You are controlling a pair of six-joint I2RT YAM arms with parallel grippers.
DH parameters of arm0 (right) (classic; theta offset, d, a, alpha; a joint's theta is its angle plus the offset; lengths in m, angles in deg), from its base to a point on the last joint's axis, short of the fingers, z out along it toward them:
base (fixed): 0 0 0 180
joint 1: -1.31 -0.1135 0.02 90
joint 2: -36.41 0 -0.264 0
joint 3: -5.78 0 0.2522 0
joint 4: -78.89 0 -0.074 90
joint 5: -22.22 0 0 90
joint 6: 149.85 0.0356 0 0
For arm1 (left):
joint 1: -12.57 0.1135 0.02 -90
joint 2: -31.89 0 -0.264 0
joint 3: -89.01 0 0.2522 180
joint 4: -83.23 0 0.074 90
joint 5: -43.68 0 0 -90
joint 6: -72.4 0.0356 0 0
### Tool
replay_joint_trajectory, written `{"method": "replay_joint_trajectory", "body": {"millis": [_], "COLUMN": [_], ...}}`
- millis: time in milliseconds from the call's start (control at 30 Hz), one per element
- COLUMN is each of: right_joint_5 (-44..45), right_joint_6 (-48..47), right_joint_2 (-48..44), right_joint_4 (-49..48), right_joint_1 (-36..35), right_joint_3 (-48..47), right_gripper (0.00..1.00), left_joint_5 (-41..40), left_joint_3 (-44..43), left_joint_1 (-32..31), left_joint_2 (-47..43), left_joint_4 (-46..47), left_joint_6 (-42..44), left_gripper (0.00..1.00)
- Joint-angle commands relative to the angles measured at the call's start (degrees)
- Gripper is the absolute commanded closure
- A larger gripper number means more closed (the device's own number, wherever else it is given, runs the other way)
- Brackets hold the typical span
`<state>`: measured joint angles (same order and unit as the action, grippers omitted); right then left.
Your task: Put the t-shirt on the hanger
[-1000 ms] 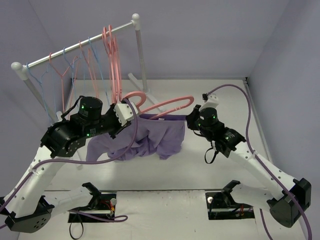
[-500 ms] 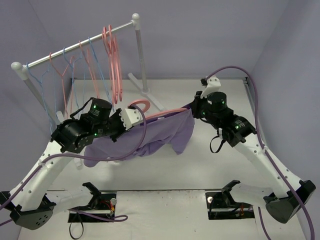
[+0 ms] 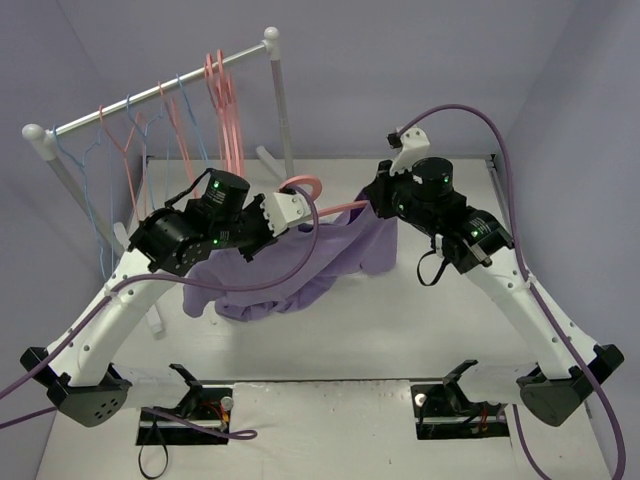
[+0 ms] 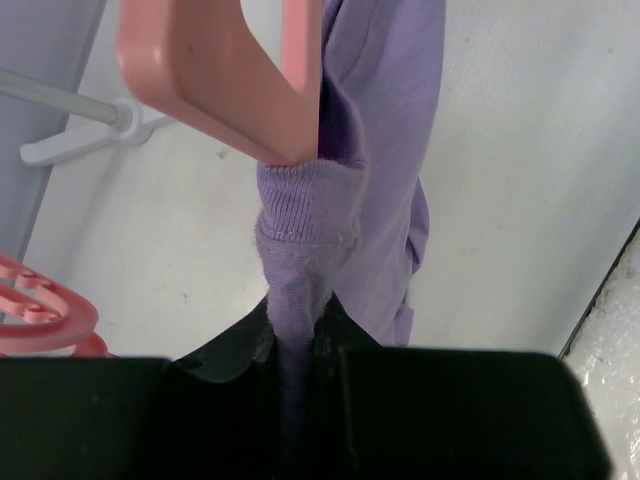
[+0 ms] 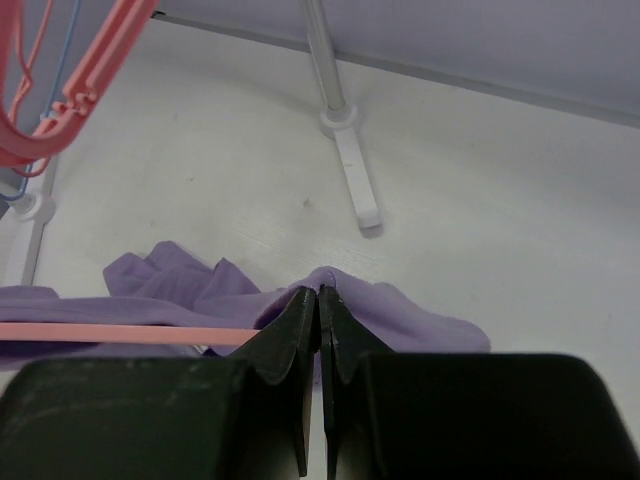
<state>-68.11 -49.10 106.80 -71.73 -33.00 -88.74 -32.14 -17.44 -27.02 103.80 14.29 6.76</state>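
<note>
Your right arm rose; your left gripper (image 4: pixel 298 345) pinches the t-shirt (image 4: pixel 310 215) collar at the hanger (image 3: pixel 340 207) hook end, right gripper (image 5: pixel 320 305) pinches cloth at its far end.

The left arm (image 3: pixel 115 305) rises from the near left of the tabletop (image 3: pixel 400 330) and bends at the elbow, with its forearm and wrist level and turned to the right. The left gripper (image 3: pixel 308 213) points toward the other arm, and its fingers (image 4: pixel 235 365) are pinched tight on a ribbed fold of the t-shirt (image 3: pixel 300 270). The right arm (image 3: pixel 525 305) climbs from the near right and leans inward, its wrist raised high and angled left and down. The fingers (image 5: pixel 290 340) of the right gripper (image 3: pixel 372 203) are pressed together, with an edge of the cloth caught at their tips. The two grippers are near each other but apart, both well above the tabletop.
</note>
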Motion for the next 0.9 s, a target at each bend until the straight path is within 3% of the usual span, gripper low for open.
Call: {"method": "replay_joint_trajectory", "body": {"millis": [0,267,600,867], "right_joint_5": [0.08,7.68,10.00,9.37], "right_joint_6": [-1.18,-0.98,-1.04,-3.24], "right_joint_2": [1.73,3.75,6.39,5.67], "right_joint_4": [-3.66,-3.66,-3.75,-3.75], "right_joint_1": [-2.78,-8.28,-9.19,-8.95], "right_joint_3": [-5.66,-11.30,-13.06,-7.52], "right_gripper": [1.00,1.00,1.00,1.00], "left_joint_5": [1.78,-4.85,0.99,1.38], "left_joint_3": [-3.58,-0.25,9.56,15.33], "left_joint_1": [-0.92,-1.56,-3.21,-1.86], "left_joint_2": [-0.31,-0.59,-3.45,-6.43], "left_joint_4": [7.19,14.98,26.96,34.69], "left_joint_6": [-2.02,-6.45,-8.82,-10.83], "left_gripper": [1.00,1.00,1.00,1.00]}}
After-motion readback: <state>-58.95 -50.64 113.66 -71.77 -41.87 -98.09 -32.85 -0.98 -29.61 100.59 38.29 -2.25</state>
